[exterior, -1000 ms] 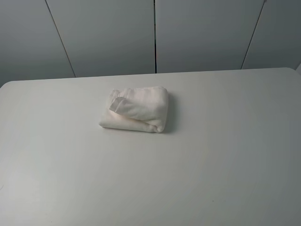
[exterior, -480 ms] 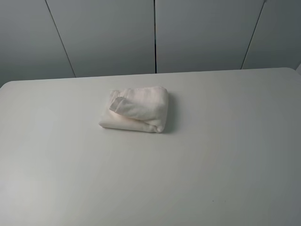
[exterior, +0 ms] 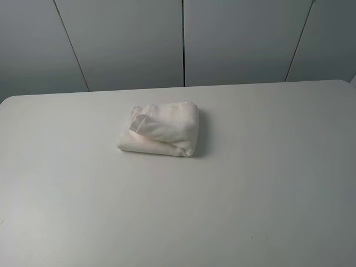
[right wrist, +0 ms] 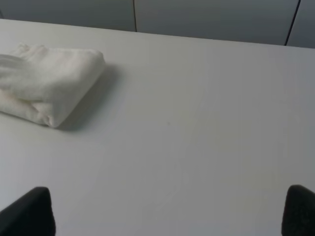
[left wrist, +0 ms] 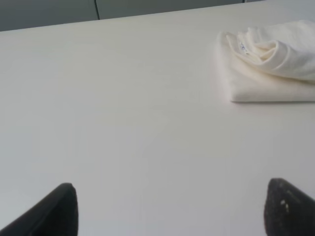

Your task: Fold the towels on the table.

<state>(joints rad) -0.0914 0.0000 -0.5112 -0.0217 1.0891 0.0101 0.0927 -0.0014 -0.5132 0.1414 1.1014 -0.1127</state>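
One folded towel (exterior: 159, 130) on table (exterior: 250, 183), printed label (left wrist: 242, 45) only in left wrist view, both tools spread wide.

1. Exterior high view: lighting even and diffuse, moderate brightness, cool grey cast; no glare on the table (exterior: 250, 194)
2. Soft, narrow shadow on the right side of the towel (exterior: 161, 129), indicating light from the left; edges of that shadow are blurred
3. Left wrist view: warmer, brighter exposure; the towel (left wrist: 270, 61) is near overexposed, weave detail lost; faint shadow along its near edge
4. Right wrist view: dimmer, greyer; broad soft shadow beside the towel (right wrist: 47, 83)
5. Dark fingertips (left wrist: 54, 211) and (right wrist: 27, 214) at frame edges are out of focus, detail unreadable
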